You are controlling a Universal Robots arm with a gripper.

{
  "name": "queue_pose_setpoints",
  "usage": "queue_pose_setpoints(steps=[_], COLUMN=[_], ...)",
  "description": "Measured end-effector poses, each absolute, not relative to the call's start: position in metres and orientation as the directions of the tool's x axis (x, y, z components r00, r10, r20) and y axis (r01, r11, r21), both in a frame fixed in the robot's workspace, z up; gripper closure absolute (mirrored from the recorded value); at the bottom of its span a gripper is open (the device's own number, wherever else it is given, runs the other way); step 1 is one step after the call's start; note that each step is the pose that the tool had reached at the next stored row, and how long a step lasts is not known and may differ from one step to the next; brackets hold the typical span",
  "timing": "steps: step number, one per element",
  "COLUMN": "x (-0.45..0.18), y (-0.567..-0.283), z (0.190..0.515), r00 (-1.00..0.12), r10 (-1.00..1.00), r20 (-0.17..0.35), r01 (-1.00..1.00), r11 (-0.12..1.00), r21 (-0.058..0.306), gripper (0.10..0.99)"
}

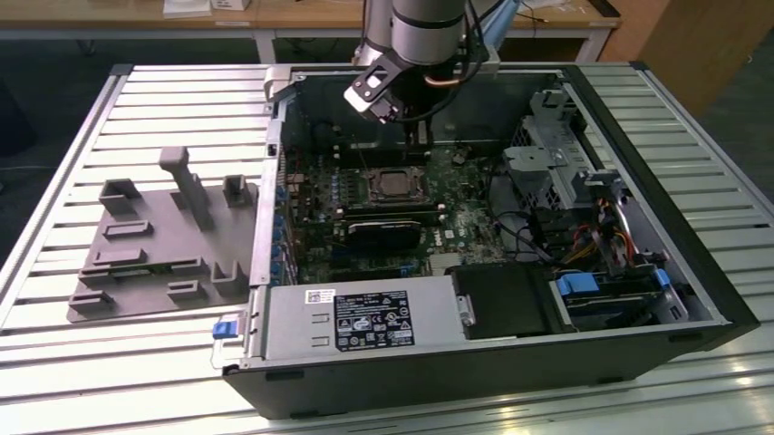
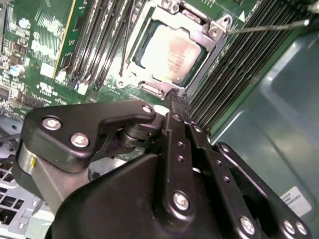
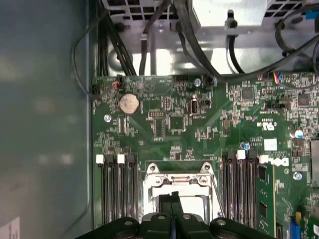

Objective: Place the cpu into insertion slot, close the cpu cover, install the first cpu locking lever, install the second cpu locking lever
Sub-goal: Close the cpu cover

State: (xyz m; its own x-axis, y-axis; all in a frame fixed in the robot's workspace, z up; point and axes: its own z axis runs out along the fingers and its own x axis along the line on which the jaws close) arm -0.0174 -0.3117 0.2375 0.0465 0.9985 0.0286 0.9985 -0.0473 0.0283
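Plainly, one cpu is sitting in the one insertion slot, with one cpu cover lying flat around it as a frame. One wire lever is sticking out free beside it. The single gripper is hanging near the slot's edge, its fingers pressing tight together and gripping nothing.

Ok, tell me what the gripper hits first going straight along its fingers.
Most likely the cpu cover, at its near edge, or the cpu framed inside it; the shut gripper points there, but depth is unclear.
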Motion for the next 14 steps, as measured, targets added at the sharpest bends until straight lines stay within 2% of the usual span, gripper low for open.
queue_pose_setpoints(steps=[14], x=[-0.032], y=[-0.32], z=[0.228], r00=[0.047], r10=[0.999], r20=[0.028], r01=[0.998], r11=[-0.047], r21=[0.028], gripper=[0.984])
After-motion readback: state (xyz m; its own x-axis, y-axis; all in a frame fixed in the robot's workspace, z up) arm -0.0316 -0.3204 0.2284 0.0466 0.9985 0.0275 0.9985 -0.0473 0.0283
